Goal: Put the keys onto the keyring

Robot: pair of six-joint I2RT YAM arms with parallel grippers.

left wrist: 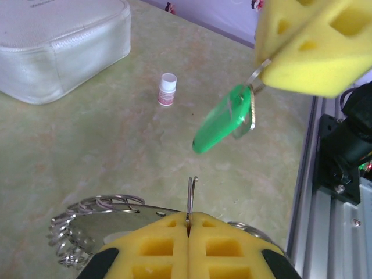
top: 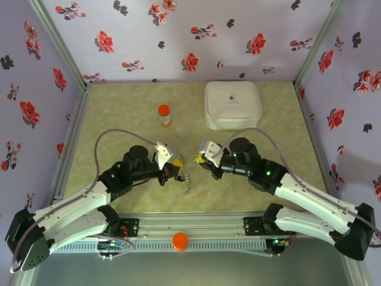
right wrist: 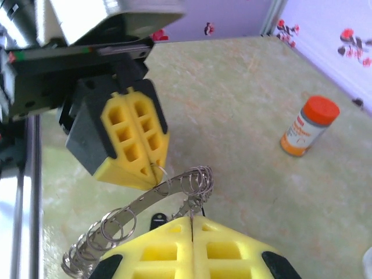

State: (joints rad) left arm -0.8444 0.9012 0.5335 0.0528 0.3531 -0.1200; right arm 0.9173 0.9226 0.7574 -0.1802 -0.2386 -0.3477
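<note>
The keyring [right wrist: 139, 203] is a curved grey metal band strung with several small wire loops; it hangs over the table's middle [top: 188, 179]. My left gripper [left wrist: 189, 216] is shut on one upright wire loop [left wrist: 192, 195] of it, with the band [left wrist: 96, 218] trailing toward the near edge. My right gripper [right wrist: 192, 220] is shut on a key with a green head [left wrist: 224, 123], which hangs tilted from its yellow fingers [left wrist: 302, 46] a short way above that loop, apart from it. A black key head [right wrist: 156, 220] shows by the band. The two grippers [top: 177, 165] [top: 201, 158] face each other closely.
A white rounded-square case [top: 232, 104] lies at the back right and an orange-capped bottle [top: 164, 115] stands at the back centre. A small white-capped bottle [left wrist: 167, 90] stands beyond the grippers. The aluminium rail [top: 190, 229] with an orange knob [top: 180, 241] runs along the near edge.
</note>
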